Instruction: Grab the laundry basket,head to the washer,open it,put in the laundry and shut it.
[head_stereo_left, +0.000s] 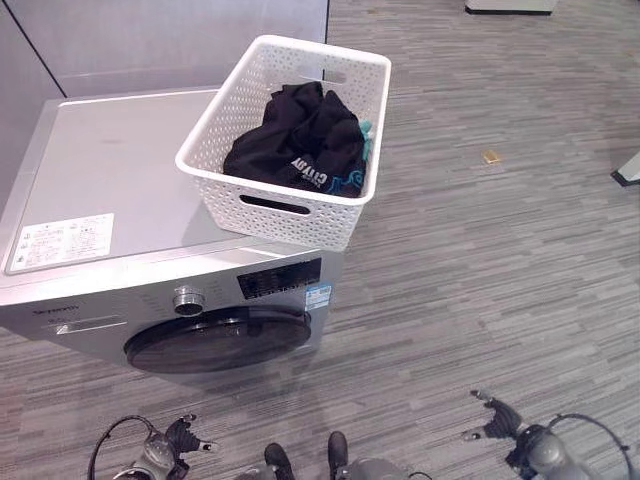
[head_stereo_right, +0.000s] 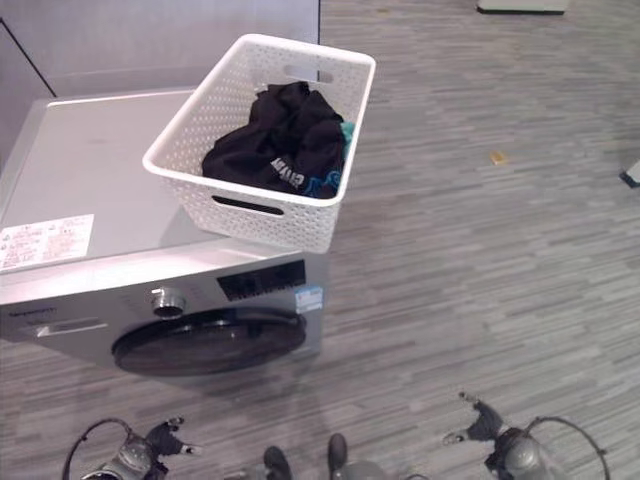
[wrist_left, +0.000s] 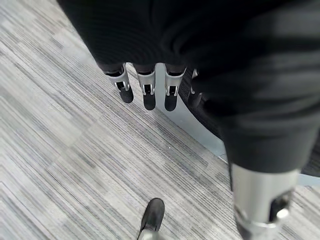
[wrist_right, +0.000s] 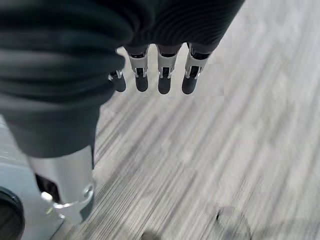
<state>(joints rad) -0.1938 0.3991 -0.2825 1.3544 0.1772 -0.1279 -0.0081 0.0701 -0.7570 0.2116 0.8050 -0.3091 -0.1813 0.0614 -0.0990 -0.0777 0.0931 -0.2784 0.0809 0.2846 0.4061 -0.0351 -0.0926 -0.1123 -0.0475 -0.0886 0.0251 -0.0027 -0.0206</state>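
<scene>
Both hands low; laundry basket (head_stereo_left: 285, 140) atop washer (head_stereo_left: 110, 180), long axis front-to-back.

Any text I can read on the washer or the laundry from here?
White label on the washer top: print too small to read.
Dark control panel: markings too small to read.
Blue sticker beside it: unreadable.
Black garment in the laundry basket: white letters, creased, "CITY" readable.
</scene>
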